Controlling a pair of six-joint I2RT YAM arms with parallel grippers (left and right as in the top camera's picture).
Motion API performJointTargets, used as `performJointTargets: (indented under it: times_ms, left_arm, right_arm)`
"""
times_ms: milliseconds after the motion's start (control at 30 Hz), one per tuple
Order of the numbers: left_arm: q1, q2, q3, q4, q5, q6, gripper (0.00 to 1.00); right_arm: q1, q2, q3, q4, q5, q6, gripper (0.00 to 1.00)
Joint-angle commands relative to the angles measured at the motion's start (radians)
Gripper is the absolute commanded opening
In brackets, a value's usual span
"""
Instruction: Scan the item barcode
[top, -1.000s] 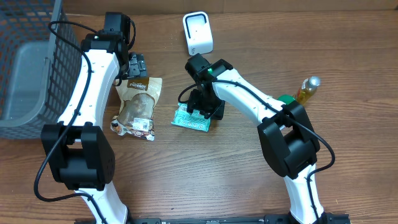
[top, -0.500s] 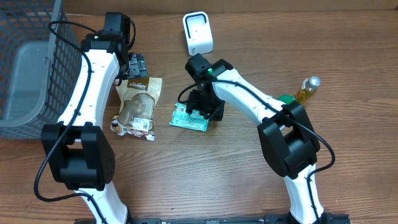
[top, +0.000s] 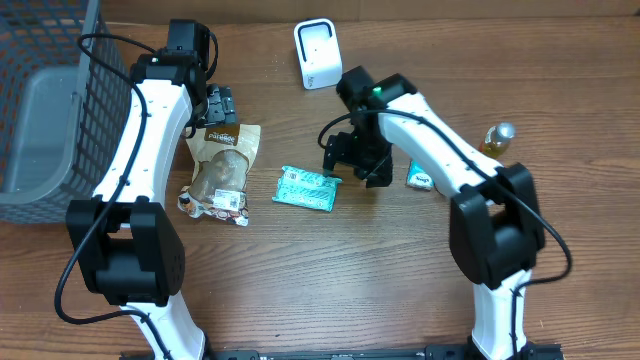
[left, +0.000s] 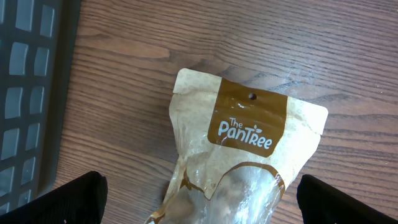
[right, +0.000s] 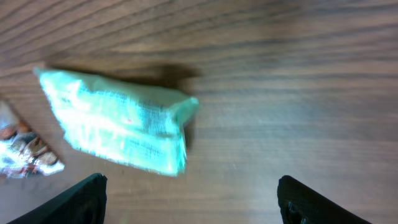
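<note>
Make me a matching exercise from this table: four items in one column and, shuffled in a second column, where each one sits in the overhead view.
Items
1. PanTree pouch
2. green packet
3. white scanner
4. yellow bottle

Places
A. top middle
B. far right
C. left of centre
D. centre, lying flat

Pairs: 1-C, 2-D, 3-A, 4-B

Even light, soft shadows (right wrist blurred)
</note>
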Motion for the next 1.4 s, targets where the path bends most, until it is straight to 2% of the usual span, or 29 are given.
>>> performJointTargets:
  times_ms: [0,200,433,467,500,767,967,1067,1167,1367]
  left_arm:
    - [-0.007,-0.004,0.012,0.002,-0.013,0.000,0.99]
    - [-0.007,-0.004,0.012,0.002,-0.013,0.000,1.00]
    - [-0.007,-0.004,0.012,0.002,-0.013,0.000,0.99]
    - [-0.007,-0.004,0.012,0.002,-0.013,0.000,1.00]
    - [-0.007,-0.004,0.012,0.002,-0.013,0.000,0.99]
    - [-0.007,-0.004,0.012,0.002,-0.013,0.000,1.00]
    - [-0.007,-0.004,0.012,0.002,-0.013,0.000,1.00]
    - [-0.007,-0.004,0.012,0.002,-0.013,0.000,1.00]
    - [-0.007,-0.004,0.012,0.002,-0.013,0.000,0.99]
    - [-0.007,-0.004,0.012,0.002,-0.013,0.000,0.99]
  right_arm:
    - [0.006,-0.059,0.002,-0.024,0.012,-0.040,0.86]
    - [0.018,-0.059,-0.027,0.056,-0.021,-0.060,0.86]
    - [0.021,-0.059,-0.092,0.167,-0.044,-0.013,0.86]
    - [0.021,-0.059,-0.096,0.175,-0.045,-0.013,0.88]
    - [0.021,-0.059,-0.096,0.178,-0.045,-0.012,1.00]
    - [0.021,-0.059,-0.096,0.194,-0.055,-0.013,1.00]
    - [0.012,-0.059,-0.096,0.222,-0.055,-0.013,0.87]
    - [0.012,-0.059,-0.096,0.222,-0.055,-0.013,0.85]
    - [0.013,-0.059,-0.096,0.222,-0.053,-0.013,0.77]
    - [0.028,-0.059,-0.096,0.234,-0.051,-0.013,0.75]
